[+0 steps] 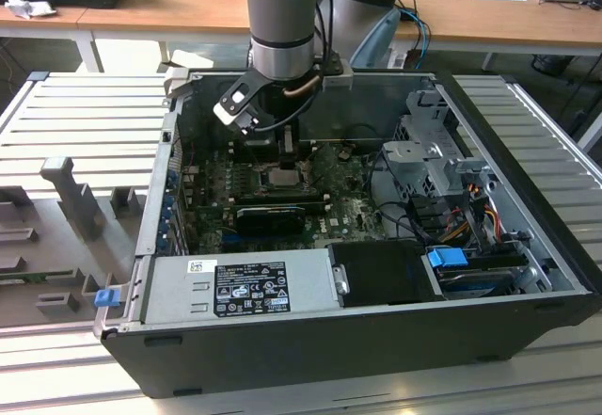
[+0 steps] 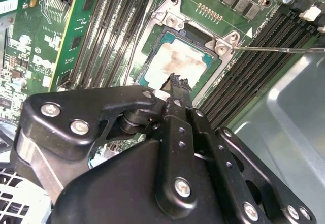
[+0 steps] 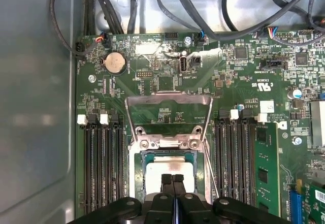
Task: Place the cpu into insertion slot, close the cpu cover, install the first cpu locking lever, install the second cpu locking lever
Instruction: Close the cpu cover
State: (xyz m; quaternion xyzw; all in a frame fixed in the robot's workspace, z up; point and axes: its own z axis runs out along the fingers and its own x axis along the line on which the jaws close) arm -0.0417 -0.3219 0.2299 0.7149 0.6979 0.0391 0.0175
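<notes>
So your gripper [image 3: 172, 179] is down inside the open computer case [image 1: 310, 363], right over the insertion slot [image 3: 133, 163]. In both wrist views its two fingers are pressed together with nothing pinched between them. The cpu [image 2: 175, 61] is already sitting flat in the slot, pale face up with some smudgy residue on it. Your fingertips [image 2: 177, 83] hang just over one edge of it, and I honestly can't tell whether they touch. The cpu cover [image 3: 170, 100] isn't down: in the first wrist view it's swung back on its hinge, away from the socket, and you can see the green motherboard [image 3: 244, 71] through its window. In the second wrist view a thin lever rod [image 2: 277, 49] sticks out from the socket's corner, across the black memory slots [image 2: 249, 64]. In the exterior view the arm [image 1: 279, 10] points straight down into the case.
</notes>
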